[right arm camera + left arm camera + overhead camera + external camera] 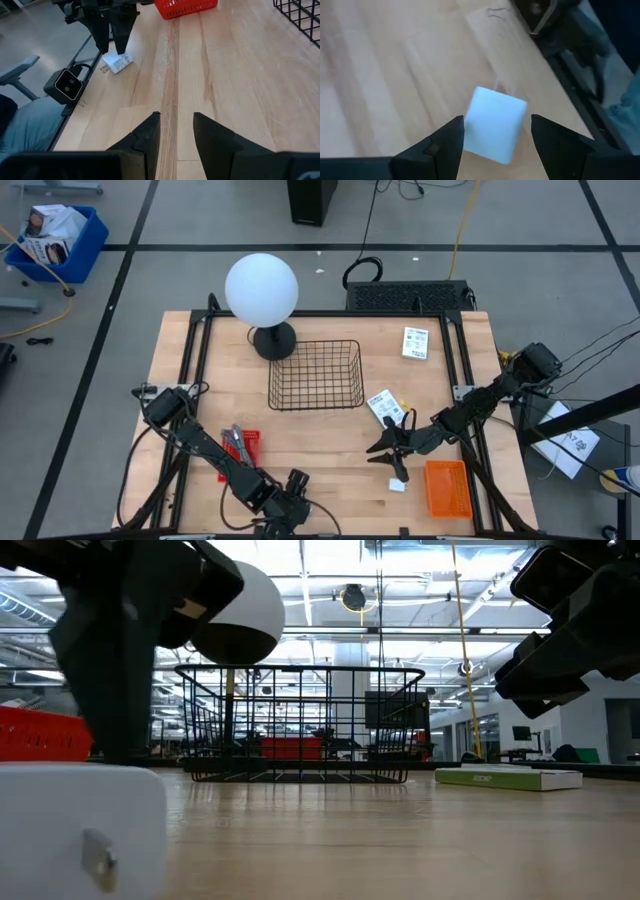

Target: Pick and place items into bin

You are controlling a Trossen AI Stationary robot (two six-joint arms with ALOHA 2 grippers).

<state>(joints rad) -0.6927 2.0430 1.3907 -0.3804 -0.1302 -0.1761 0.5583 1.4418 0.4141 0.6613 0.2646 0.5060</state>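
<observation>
Items all lie outside the wire basket (272, 375), which looks empty from above, so the task has hardly begun. One white packet (415, 342) sits at the basket's 2 o'clock and another (384, 407) at its 4 o'clock. A second white block (397, 485) lies near 5 o'clock, and the tools rest in a red tray (243, 448) at 7 o'clock. The left gripper (495, 150) hangs at the counter's 6 o'clock edge, its jaws wide apart on either side of a white block (495, 131) – not closed on it. The right gripper (176, 135) hovers at 4 o'clock, its jaws partly open and holding nothing. Every item is left to move.
</observation>
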